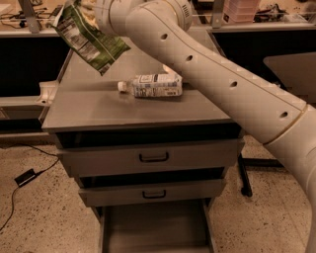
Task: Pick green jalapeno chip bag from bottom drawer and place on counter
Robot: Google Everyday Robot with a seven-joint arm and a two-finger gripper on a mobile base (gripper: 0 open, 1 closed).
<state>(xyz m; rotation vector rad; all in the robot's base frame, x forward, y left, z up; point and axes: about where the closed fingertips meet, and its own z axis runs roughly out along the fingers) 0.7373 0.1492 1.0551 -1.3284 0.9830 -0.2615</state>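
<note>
My gripper [85,7] is at the top left, at the end of the long white arm [217,74] that reaches in from the right. It is shut on the top of the green jalapeno chip bag [90,40], which hangs tilted in the air above the back left part of the counter [98,106]. The bag does not touch the counter. The bottom drawer [153,230] is pulled out at the bottom of the cabinet, and its grey inside shows nothing in it.
A clear plastic bottle with a white label [154,85] lies on its side mid-counter. The two upper drawers [153,157] stand slightly open. A black adapter and cable [24,177] lie on the floor at left. A cluttered bench [29,15] runs behind; a dark table [291,64] is at right.
</note>
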